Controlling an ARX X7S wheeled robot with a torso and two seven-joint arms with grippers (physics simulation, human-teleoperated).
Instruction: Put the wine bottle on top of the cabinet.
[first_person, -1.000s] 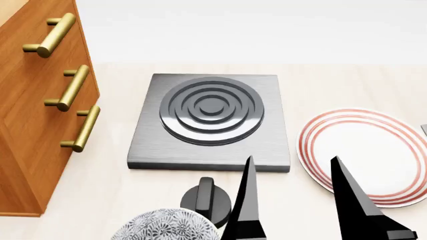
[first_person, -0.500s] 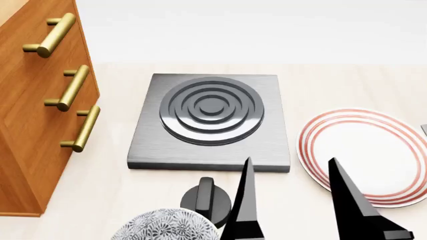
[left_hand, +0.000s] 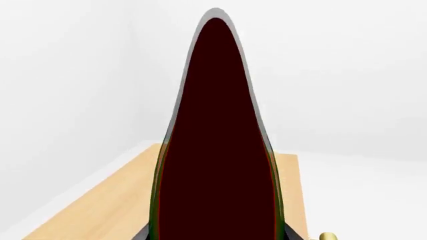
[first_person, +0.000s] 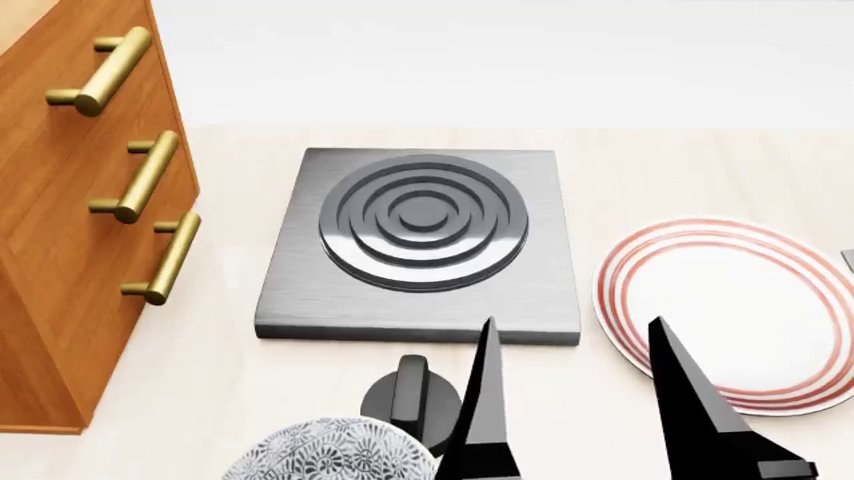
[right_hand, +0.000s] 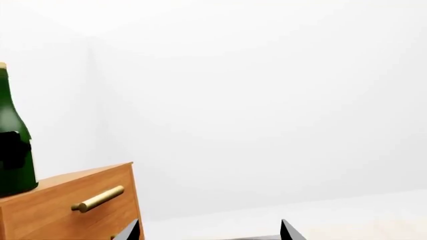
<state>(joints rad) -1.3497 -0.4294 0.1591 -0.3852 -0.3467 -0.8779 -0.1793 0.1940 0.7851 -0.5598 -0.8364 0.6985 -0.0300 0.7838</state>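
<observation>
Standing on the cabinet (right_hand: 67, 202), the wine bottle (right_hand: 13, 150) has a dark gripper piece on it; right gripper (first_person: 574, 390) spread wide.

We see the wine bottle (right_hand: 12, 142) only in part, its left side cut off. The cabinet (first_person: 74, 200) top lies outside our head view, and the left gripper stays unseen.
</observation>
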